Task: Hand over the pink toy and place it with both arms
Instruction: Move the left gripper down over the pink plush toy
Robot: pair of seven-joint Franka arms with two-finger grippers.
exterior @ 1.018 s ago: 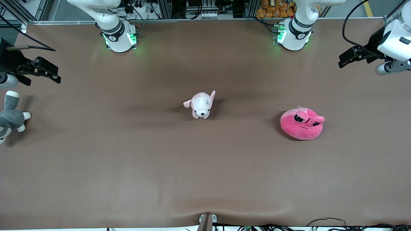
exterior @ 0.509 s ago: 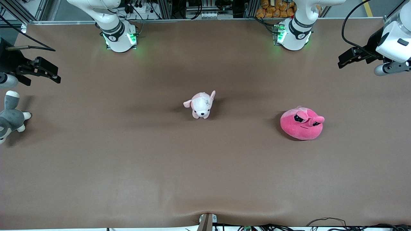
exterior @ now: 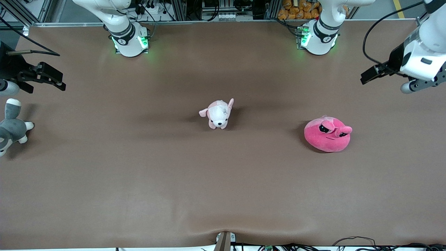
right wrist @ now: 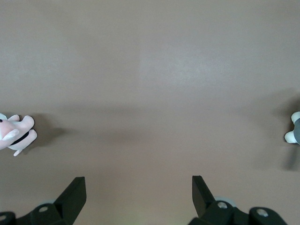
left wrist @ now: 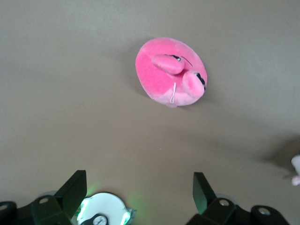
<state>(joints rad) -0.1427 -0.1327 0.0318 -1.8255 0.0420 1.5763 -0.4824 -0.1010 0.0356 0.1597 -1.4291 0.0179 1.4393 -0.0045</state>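
The pink toy (exterior: 327, 134) is a hot-pink round plush with bulging black eyes. It sits on the brown table toward the left arm's end and also shows in the left wrist view (left wrist: 171, 72). My left gripper (exterior: 366, 77) hangs in the air over the table at that end, well apart from the toy; in its wrist view (left wrist: 139, 183) it is open and empty. My right gripper (exterior: 57, 79) waits over the right arm's end of the table, open and empty (right wrist: 138, 183).
A small pale pink-and-white puppy plush (exterior: 217, 114) stands mid-table. A grey-and-white plush (exterior: 10, 129) lies at the right arm's end, off to one side of the right gripper. The bases of two other arms stand along the table's back edge.
My left gripper has shifted a little inward over the table, toward the pink toy, and its wrist has tilted. The right arm and the toys have not moved.
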